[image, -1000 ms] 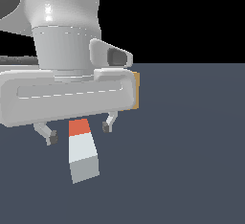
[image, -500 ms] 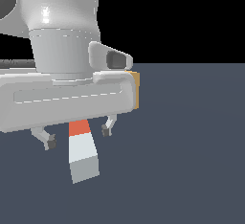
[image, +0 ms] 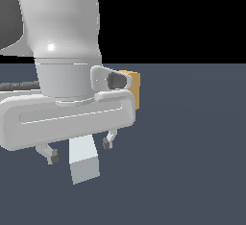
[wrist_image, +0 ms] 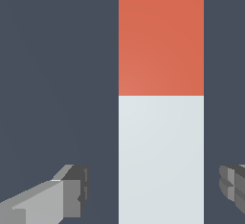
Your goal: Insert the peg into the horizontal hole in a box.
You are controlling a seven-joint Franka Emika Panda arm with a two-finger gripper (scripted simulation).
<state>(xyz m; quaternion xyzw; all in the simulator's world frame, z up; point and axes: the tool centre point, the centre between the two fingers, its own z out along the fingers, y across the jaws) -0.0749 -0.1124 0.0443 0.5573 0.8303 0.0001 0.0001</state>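
Under the wrist, the peg [wrist_image: 161, 101] lies flat on the dark surface [image: 192, 161], its white stretch running between the two fingers [wrist_image: 67, 196], so I read this as lining up for a grasp on that section, leaving the orange-red end free to go into the hole. The pincer [image: 80, 151] is spread wide, a gap on each side of the peg, gripping nothing. In the exterior view the arm hangs low with the hand pointing straight down, hiding most of the box [image: 133, 88] behind it. I cannot see the hole.
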